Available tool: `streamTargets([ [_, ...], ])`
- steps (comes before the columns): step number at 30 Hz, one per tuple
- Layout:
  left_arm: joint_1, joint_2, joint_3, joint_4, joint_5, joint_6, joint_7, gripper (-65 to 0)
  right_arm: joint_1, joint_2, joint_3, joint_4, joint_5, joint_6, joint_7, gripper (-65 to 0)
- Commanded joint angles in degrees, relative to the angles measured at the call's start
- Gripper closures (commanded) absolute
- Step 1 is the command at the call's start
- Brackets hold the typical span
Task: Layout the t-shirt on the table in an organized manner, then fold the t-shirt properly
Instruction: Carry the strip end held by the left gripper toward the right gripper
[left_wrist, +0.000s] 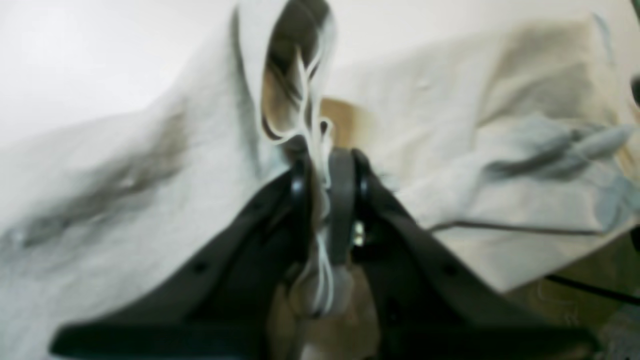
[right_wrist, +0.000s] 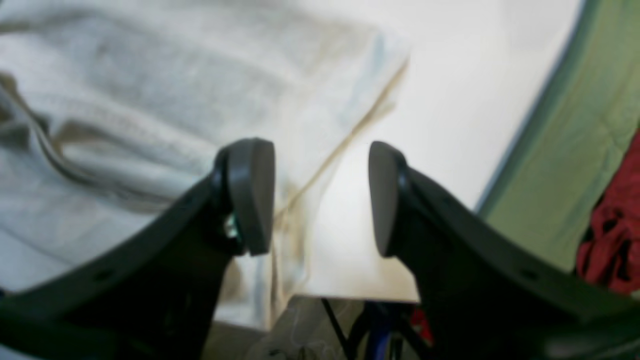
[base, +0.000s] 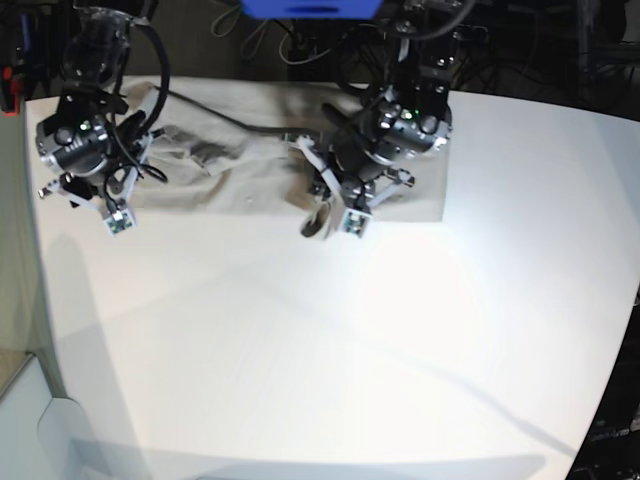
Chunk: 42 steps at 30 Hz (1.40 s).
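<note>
The light grey-beige t-shirt (base: 240, 170) lies wrinkled across the far part of the white table (base: 350, 350). My left gripper (left_wrist: 325, 165) is shut on a raised fold of the shirt (left_wrist: 200, 165). In the base view this gripper (base: 325, 195) is near the shirt's front edge, with a lump of cloth hanging below it. My right gripper (right_wrist: 317, 200) is open and empty above the shirt's edge (right_wrist: 150, 100), next to bare table (right_wrist: 450, 100). In the base view it (base: 95, 200) hovers over the shirt's left end.
The table's edge (right_wrist: 350, 295) runs just under my right gripper, with cables below it. A green surface (right_wrist: 575, 150) and a red object (right_wrist: 610, 235) lie beyond the table. Cables and a blue object (base: 310, 8) are behind the table.
</note>
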Motion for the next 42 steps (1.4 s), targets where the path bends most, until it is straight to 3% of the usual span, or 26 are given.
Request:
streamTargets([
  [1, -0.43, 0.43, 0.31, 1.1, -0.63, 0.02, -0.95, -0.1, 0.45, 0.34, 0.15, 0.82, -0.06, 0.78, 0.37, -30.9],
  [17, 1.24, 0.34, 2.33, 0.58, -0.63, 0.02, -0.59, -0.4, 0.63, 0.25, -0.11, 0.82, -0.06, 0.78, 0.37, -30.9],
  [25, 1.6, -0.01, 2.07, 0.66, -0.63, 0.11, 5.38, -0.7, 0.72, -0.54, -0.2, 0.82, -0.06, 0.78, 0.37, -30.9],
  [32, 1.33, 0.34, 1.89, 1.28, -0.72, 0.11, 5.21, -13.1, 0.63, -1.25, -0.2, 0.82, -0.06, 0.78, 0.37, -30.9],
  [42, 1.24, 0.86, 2.24, 2.33, -1.25, -0.24, 0.46, -13.8, 0.36, -1.25, -0.2, 0.82, -0.06, 0.78, 0.37, -30.9],
])
